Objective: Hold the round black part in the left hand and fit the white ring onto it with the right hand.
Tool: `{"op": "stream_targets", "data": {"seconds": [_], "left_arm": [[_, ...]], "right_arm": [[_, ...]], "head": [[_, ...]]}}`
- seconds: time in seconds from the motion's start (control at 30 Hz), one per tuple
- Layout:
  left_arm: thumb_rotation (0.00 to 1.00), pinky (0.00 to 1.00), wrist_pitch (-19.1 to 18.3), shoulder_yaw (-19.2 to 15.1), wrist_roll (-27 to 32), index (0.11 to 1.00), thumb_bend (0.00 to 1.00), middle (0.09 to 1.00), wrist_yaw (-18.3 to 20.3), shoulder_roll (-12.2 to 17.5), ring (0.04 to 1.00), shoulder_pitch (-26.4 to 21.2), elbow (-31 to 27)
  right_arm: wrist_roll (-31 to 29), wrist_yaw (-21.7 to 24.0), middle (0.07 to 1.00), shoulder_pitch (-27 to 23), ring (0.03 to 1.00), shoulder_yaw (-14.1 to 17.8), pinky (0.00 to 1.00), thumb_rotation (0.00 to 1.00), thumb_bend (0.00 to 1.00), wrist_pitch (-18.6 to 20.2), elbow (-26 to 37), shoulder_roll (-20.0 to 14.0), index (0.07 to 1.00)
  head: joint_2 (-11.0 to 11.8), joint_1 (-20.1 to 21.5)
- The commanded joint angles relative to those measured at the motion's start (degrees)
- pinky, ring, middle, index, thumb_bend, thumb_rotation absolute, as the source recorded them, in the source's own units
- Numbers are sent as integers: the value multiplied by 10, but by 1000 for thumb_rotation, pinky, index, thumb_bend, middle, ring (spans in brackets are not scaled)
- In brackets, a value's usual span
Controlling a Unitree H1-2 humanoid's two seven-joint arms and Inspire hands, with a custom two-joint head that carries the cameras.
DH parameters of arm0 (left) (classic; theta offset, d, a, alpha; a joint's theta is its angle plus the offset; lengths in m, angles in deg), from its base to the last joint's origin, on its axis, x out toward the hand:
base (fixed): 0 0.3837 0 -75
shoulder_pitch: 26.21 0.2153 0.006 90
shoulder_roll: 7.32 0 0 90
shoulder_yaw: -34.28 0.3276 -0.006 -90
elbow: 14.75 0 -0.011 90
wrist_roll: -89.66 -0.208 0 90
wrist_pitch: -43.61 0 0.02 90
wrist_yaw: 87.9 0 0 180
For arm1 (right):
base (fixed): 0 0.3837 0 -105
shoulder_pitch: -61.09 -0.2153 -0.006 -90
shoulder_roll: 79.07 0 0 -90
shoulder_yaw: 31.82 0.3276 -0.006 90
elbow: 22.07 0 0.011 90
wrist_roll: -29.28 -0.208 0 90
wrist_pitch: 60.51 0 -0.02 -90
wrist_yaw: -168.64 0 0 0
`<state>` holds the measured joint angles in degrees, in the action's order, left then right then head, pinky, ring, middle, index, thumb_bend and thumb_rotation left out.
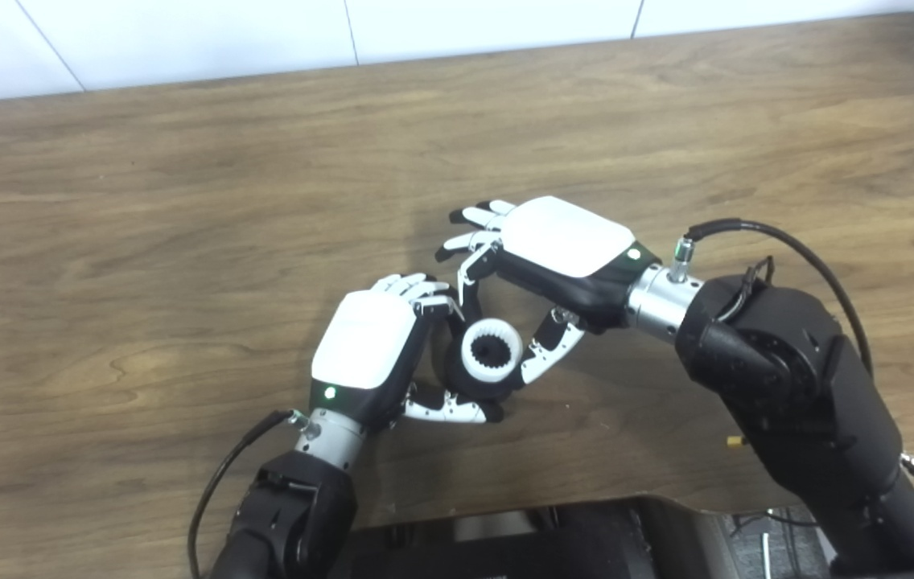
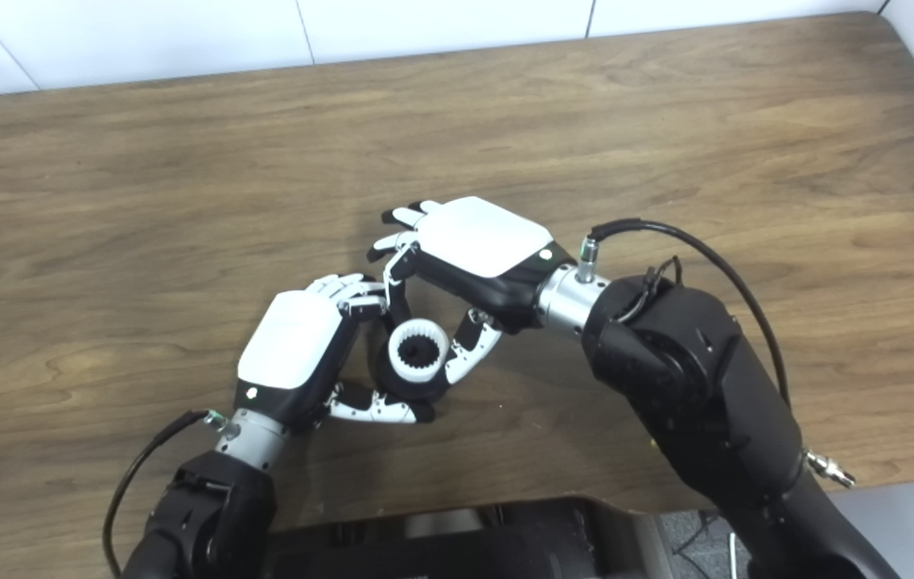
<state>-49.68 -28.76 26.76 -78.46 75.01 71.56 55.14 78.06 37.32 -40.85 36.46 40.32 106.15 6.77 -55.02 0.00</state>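
1. Over on the left, the left hand (image 1: pixel 368 350) is low over the wooden surface (image 1: pixel 183 241), its fingers (image 1: pixel 445 408) curled round the round black part (image 1: pixel 479 384) and clamped on it from both sides. That half of the job looks done: the part is held.
2. Centre stage, the white ring (image 1: pixel 491 350) with its toothed inner edge sits right on the face of the black part, dark hub showing through its middle. Whether it is pressed fully home or just resting there, I cannot tell.
3. On the right, the right hand (image 1: pixel 553 257) arches over from above, one of its fingers (image 1: pixel 469 269) down on the ring's far side and the thumb touching its near-right rim, so it appears pinched on the ring.
4. My call: fitting is well under way. What is left is confirming the seat and letting go.
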Motion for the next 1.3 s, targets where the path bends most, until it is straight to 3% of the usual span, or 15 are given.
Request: {"op": "stream_targets", "data": {"seconds": [0.0, 1.27], "left_arm": [[53, 853, 4, 5, -3, 485, 520, 770, 4, -1, 832, 1, 0], [55, 856, -2, 8, -5, 486, 518, 775, 16, -2, 835, 0, -2]], "right_arm": [[1, -13, 867, -9, 979, 2, 994, 138, 524, -16, 2, 3, 483], [7, -21, 868, -13, 980, -1, 1000, 139, 525, -19, -11, 18, 483]], "head": [[-1, -1], [-2, 2]]}}
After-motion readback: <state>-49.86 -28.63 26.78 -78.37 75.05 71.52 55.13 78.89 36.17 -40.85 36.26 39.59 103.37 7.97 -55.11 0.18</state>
